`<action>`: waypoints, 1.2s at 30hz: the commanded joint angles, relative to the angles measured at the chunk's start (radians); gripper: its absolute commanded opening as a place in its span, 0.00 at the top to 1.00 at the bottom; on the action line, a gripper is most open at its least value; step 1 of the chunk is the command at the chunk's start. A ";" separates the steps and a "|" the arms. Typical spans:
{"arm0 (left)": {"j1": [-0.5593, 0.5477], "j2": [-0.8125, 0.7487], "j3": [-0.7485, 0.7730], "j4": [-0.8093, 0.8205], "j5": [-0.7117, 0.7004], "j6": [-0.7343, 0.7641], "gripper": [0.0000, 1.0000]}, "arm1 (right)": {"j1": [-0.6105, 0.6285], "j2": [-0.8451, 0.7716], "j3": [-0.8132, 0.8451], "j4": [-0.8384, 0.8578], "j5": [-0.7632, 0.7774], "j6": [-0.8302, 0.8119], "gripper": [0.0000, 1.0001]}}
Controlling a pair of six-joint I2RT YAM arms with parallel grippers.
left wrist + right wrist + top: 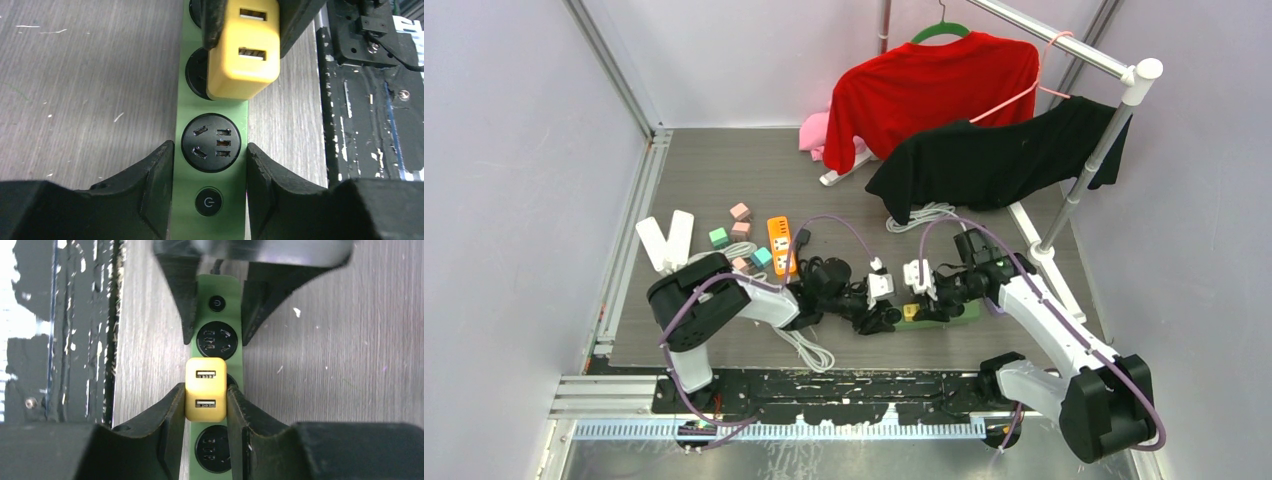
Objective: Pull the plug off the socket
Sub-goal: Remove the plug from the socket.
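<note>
**Right jaws on the plug, left jaws on the strip**

The right jaws are closed on the yellow plug [205, 389], one finger against each side. The plug is out, held above the second socket from the power button [216, 303] of the green power strip [238, 347]. The left jaws are part open and clasp the strip's edges beside an empty socket [209, 142]. Only the top view shows both arms meeting over the counter [724, 170]. The sockets read clearly only from the wrists.

A power symbol marks the round button [208, 201] on the green power strip [237, 112]
</note>
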 commanded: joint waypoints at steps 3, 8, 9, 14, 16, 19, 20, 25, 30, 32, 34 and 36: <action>0.013 0.024 -0.026 -0.160 -0.103 0.014 1.00 | 0.041 -0.011 0.062 -0.455 -0.250 -0.560 0.99; 0.013 0.043 0.008 -0.175 -0.098 0.005 1.00 | 0.078 -0.022 0.030 -0.014 -0.233 -0.034 0.99; 0.014 0.048 0.013 -0.178 -0.097 0.003 1.00 | 0.077 -0.024 0.024 0.122 -0.189 0.131 0.99; 0.014 0.053 -0.001 -0.175 -0.099 -0.006 1.00 | -0.015 -0.003 0.096 0.110 -0.006 0.229 0.99; 0.014 0.055 -0.014 -0.166 -0.101 -0.004 1.00 | -0.062 -0.022 0.101 -0.011 -0.045 0.100 0.99; 0.015 0.057 -0.018 -0.165 -0.097 -0.002 1.00 | -0.071 -0.017 0.092 -0.346 -0.189 -0.391 0.99; 0.014 0.057 -0.015 -0.166 -0.098 -0.002 1.00 | -0.059 0.005 0.097 -0.490 -0.239 -0.554 0.99; 0.015 0.029 0.025 -0.209 -0.096 0.004 1.00 | -0.025 0.096 0.140 -0.602 -0.286 -0.642 0.99; 0.015 0.064 0.089 -0.282 -0.091 0.031 1.00 | -0.018 -0.073 0.001 0.130 -0.130 0.170 0.99; 0.015 0.084 0.103 -0.285 -0.080 0.022 1.00 | -0.011 -0.066 -0.017 0.239 -0.014 0.270 0.99; 0.015 0.098 0.109 -0.287 -0.080 0.017 1.00 | -0.011 -0.037 0.007 0.239 0.037 0.293 0.99; 0.019 0.102 0.106 -0.288 -0.084 0.016 1.00 | -0.012 -0.024 0.030 0.210 0.043 0.281 0.99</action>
